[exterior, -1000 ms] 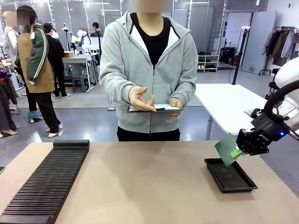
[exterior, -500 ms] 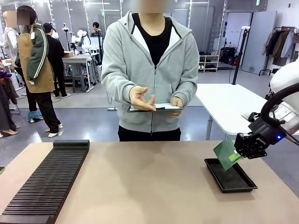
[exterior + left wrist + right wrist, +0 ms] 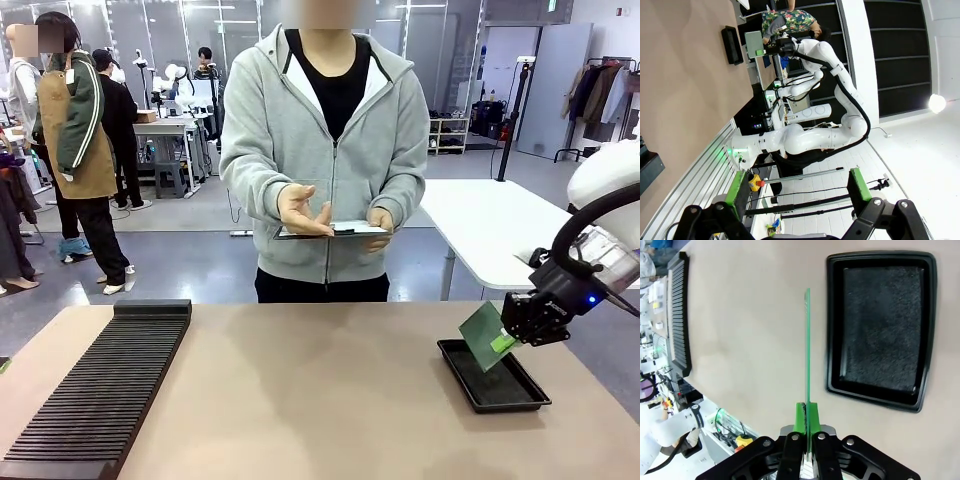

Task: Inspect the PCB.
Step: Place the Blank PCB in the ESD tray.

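Observation:
My right gripper (image 3: 507, 341) is shut on the PCB (image 3: 484, 334), a thin green board held tilted just above the left end of the black tray (image 3: 495, 381). In the right wrist view the PCB (image 3: 807, 350) stands edge-on between the green pads (image 3: 813, 417), with the tray (image 3: 879, 325) below and to its right. My left gripper (image 3: 792, 187) is open, its green-padded fingers (image 3: 734, 186) spread wide and pointing off the table toward the right arm; nothing is between them.
A person in a grey hoodie stands at the far side holding a grey clipboard (image 3: 333, 232), one hand (image 3: 300, 211) raised over it. A long black slotted rack (image 3: 105, 385) lies along the table's left side. The tan tabletop (image 3: 320, 400) lies bare between rack and tray.
My right gripper has come down a little and moved slightly sideways with the PCB over the tray's left end. The person has barely moved.

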